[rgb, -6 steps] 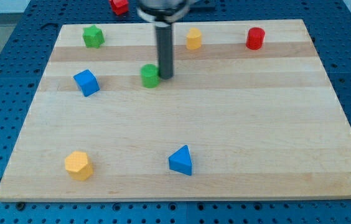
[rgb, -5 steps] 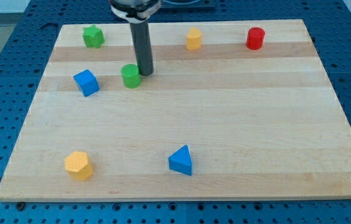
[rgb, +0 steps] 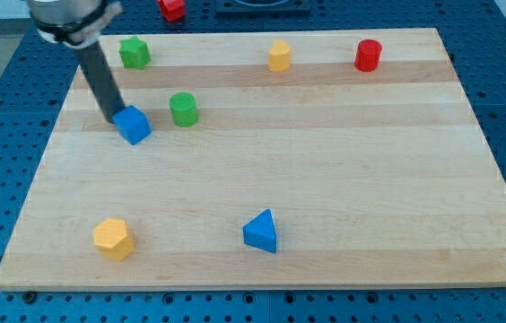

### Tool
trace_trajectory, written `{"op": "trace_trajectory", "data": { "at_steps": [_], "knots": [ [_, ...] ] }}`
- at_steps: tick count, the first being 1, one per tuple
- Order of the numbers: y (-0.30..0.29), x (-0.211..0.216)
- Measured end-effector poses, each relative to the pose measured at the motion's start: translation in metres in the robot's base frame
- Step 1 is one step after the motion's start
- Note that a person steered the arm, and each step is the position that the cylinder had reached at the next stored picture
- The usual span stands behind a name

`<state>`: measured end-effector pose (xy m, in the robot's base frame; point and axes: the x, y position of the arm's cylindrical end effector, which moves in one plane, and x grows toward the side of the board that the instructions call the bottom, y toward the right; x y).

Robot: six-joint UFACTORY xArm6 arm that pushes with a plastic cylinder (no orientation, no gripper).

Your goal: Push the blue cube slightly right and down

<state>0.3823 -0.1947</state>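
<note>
Since the earlier frames, my tip [rgb: 113,117] has swung from beside the green cylinder [rgb: 183,109] across to the view's left, and the blue cube [rgb: 133,125] has shifted a little right and down from where it stood.

Blue cube: lies on the left part of the table [rgb: 325,179], in its upper half, between the rod and the green cylinder but not touching the cylinder.

Tip and cube: the tip sits at the cube's upper-left corner, touching it or just beside it; contact cannot be told for certain. The rod slants up to the view's top left. No fingers exist on this rig, so nothing is grasped or released; the rod only pushes.

Step in hand: judged as the push itself, just begun. The next move calls for a short slide toward the lower right, kept in line with the cube's centre so the block does not spin off sideways, and stopped early, since only a slight shift is asked.

Surroundings: green star [rgb: 133,52] above the cube near the top edge; orange block [rgb: 279,56] and red cylinder [rgb: 368,56] along the top; yellow block [rgb: 112,239] and blue triangular block [rgb: 261,231] near the bottom; a red block [rgb: 171,8] off the table at the top.
</note>
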Motion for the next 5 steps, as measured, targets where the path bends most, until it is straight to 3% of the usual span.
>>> {"op": "trace_trajectory", "data": {
  "at_steps": [1,4,5],
  "knots": [
    [0.061,0.006],
    [-0.024,0.076],
    [-0.001,0.1]
  ]
}}
